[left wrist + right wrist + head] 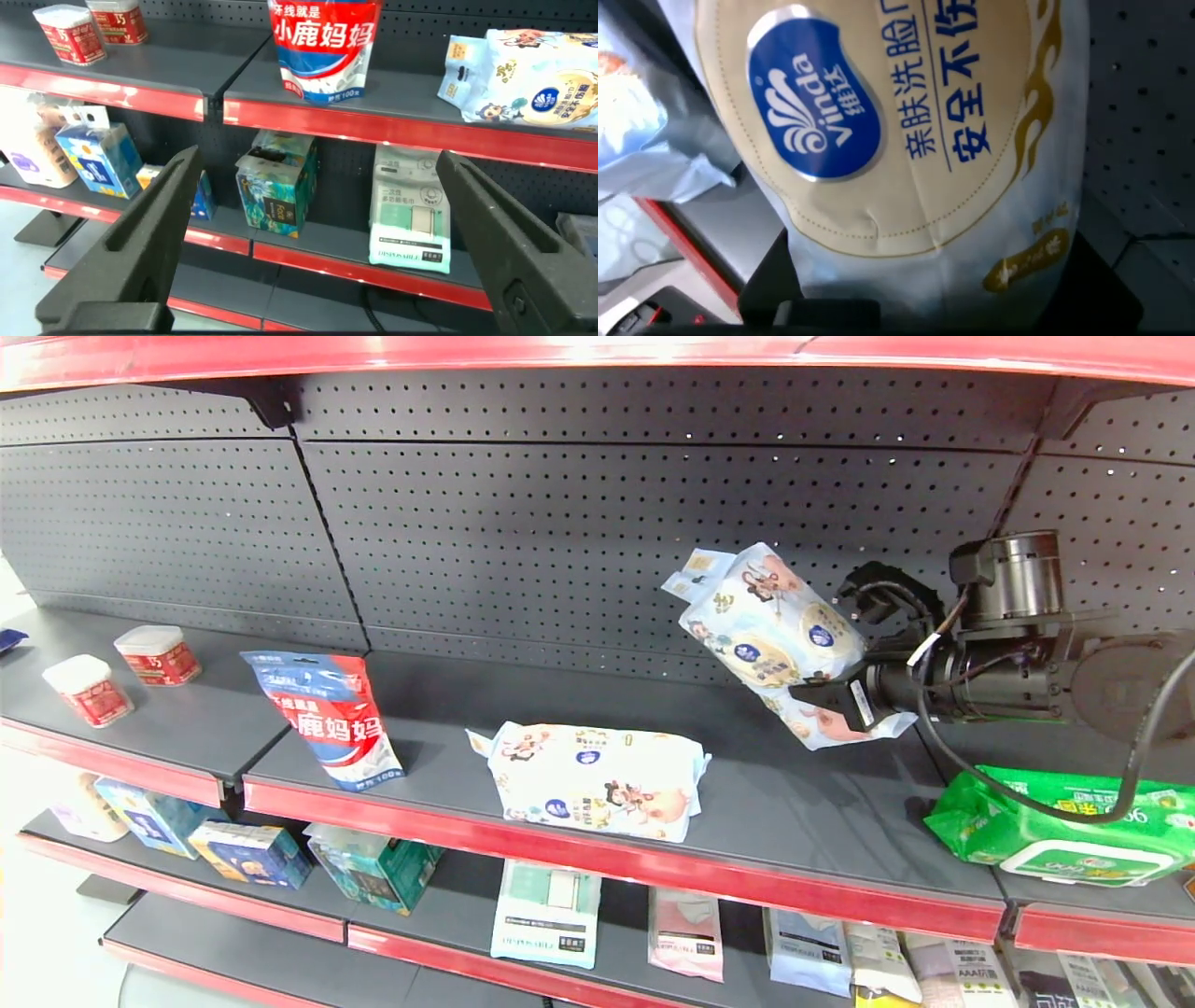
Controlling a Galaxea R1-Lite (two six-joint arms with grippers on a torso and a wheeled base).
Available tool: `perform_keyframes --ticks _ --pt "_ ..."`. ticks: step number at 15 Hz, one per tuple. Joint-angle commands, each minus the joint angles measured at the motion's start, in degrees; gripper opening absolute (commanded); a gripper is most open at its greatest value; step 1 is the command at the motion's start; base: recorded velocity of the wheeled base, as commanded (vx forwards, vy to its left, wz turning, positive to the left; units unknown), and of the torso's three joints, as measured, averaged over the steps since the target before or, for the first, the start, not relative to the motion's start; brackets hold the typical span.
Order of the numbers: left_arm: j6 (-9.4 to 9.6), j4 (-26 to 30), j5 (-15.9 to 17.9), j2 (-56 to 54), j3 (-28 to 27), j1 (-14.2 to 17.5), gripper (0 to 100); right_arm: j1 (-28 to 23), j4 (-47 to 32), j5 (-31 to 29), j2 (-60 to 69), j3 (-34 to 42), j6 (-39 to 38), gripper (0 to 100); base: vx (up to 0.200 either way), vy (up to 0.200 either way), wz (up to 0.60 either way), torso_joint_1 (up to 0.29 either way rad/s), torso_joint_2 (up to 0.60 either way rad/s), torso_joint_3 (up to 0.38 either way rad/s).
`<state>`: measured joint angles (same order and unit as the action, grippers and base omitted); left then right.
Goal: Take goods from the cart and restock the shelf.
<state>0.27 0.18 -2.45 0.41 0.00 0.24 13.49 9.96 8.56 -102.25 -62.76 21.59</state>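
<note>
My right gripper [823, 696] is shut on a white cartoon-print tissue pack [773, 627], holding it tilted in the air above the middle shelf board [794, 821], close to the pegboard back. The right wrist view has the same pack [906, 140] very near, pinched between the dark fingers [785, 294]. A second, matching pack [597, 780] lies flat on that shelf, to the left of the held one. My left gripper [322, 271] is open and holds nothing; it faces the lower shelves, below the blue and red pouch [322, 47].
The blue and red pouch [327, 714] stands on the shelf's left part, and two small jars [89, 689] sit further left. A green wipes pack [1074, 821] lies at the right. Boxes and packets [546, 915] fill the lower shelves. Bare board lies under the held pack.
</note>
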Motion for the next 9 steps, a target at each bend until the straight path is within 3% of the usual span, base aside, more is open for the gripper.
perform_keyframes --ticks 1,9 --pt "0.00 -0.01 -0.01 0.02 0.00 0.02 100 0.04 -0.12 -0.30 -1.54 -1.23 -0.06 0 0.000 0.000 0.00 0.000 0.00 0.000" --pt "0.00 -0.01 -0.01 0.02 0.00 0.02 100 -0.58 -0.64 -1.61 -6.91 -3.95 -0.14 0 0.000 0.000 0.00 0.000 0.00 0.000"
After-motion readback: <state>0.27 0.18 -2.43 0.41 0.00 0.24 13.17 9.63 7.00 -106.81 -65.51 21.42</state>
